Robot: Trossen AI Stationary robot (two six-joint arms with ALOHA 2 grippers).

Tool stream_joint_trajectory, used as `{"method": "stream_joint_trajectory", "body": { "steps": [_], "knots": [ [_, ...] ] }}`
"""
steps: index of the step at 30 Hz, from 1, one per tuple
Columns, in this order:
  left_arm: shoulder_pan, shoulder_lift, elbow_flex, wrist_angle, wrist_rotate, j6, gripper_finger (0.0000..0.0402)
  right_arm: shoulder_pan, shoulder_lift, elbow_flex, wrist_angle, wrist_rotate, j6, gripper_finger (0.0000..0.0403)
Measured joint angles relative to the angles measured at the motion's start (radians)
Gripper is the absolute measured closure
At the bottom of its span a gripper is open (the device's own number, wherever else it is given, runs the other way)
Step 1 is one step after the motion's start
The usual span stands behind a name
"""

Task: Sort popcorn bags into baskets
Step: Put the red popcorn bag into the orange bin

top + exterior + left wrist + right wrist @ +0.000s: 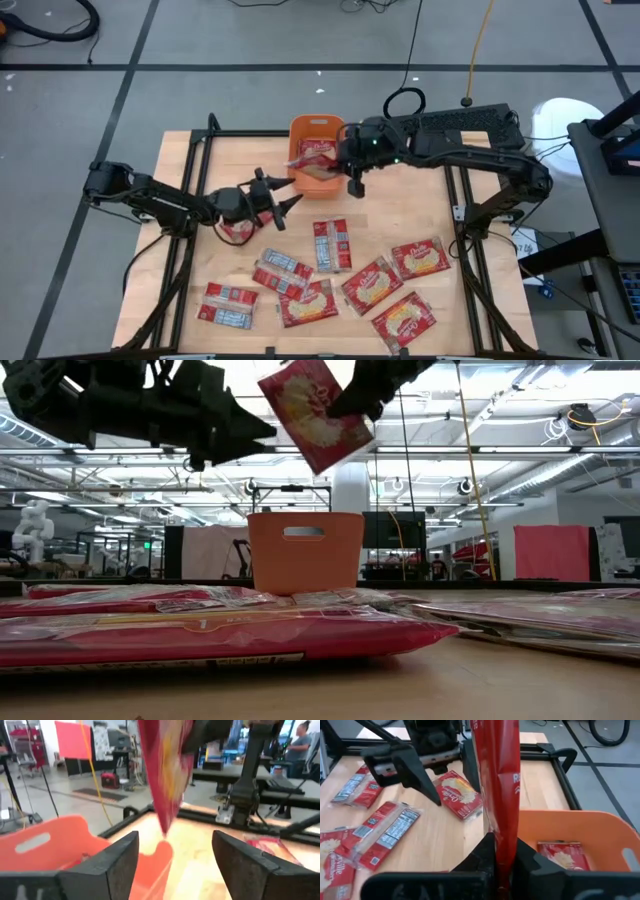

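Note:
My right gripper (343, 163) is shut on a red popcorn bag (317, 151), held in the air over the orange basket (297, 128) at the table's far middle. In the low view the bag (313, 412) hangs tilted above the basket (305, 550). One packet (561, 855) lies inside the basket. My left gripper (283, 195) is open and empty, just left of and nearer than the basket, its fingers pointing toward the held bag (167, 770). Several more bags (330, 245) lie flat on the near half of the table. My right gripper pinches one end of the bag (503, 837) between its two fingers; the bag stands edge-on between them. The fingers come from the table's right side, slanting down. The bag is lifted clear above the basket and tilts, its free end (322, 460) pointing down.
A bag (237, 231) lies on the table under my left arm's wrist. Black metal frame rails (457, 200) run along the table's left, right and far sides. Loose bags cover the near middle and right (418, 258) of the table.

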Motion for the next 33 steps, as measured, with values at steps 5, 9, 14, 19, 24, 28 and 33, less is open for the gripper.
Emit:
{"method": "stream_joint_trajectory", "body": {
  "steps": [5,9,14,19,24,28,33],
  "knots": [
    [-0.010,0.000,0.000,-0.057,0.000,-0.061,0.0146,-0.017,0.000,0.112,-0.131,0.000,-0.018,0.0386],
    [-0.036,0.000,0.000,-0.098,0.000,-0.095,0.0164,-0.024,0.010,0.199,-0.213,0.002,-0.018,0.0386],
    [-0.075,0.000,0.000,-0.140,-0.001,-0.108,0.0186,-0.022,0.070,0.346,-0.359,0.002,-0.026,0.0385],
    [-0.099,0.000,0.000,-0.151,-0.004,-0.111,0.0200,-0.026,0.183,0.523,-0.532,0.004,-0.029,0.0385],
    [-0.108,0.000,0.000,-0.159,-0.007,-0.123,0.0202,-0.028,0.306,0.692,-0.678,0.005,-0.067,0.0385],
    [-0.108,0.000,0.000,-0.170,-0.007,-0.132,0.0202,-0.046,0.374,0.785,-0.773,0.006,-0.100,0.0385],
    [-0.108,0.000,0.000,-0.192,-0.009,-0.119,0.0202,-0.084,0.405,0.797,-0.784,0.007,-0.139,0.0385]
  ]
}}
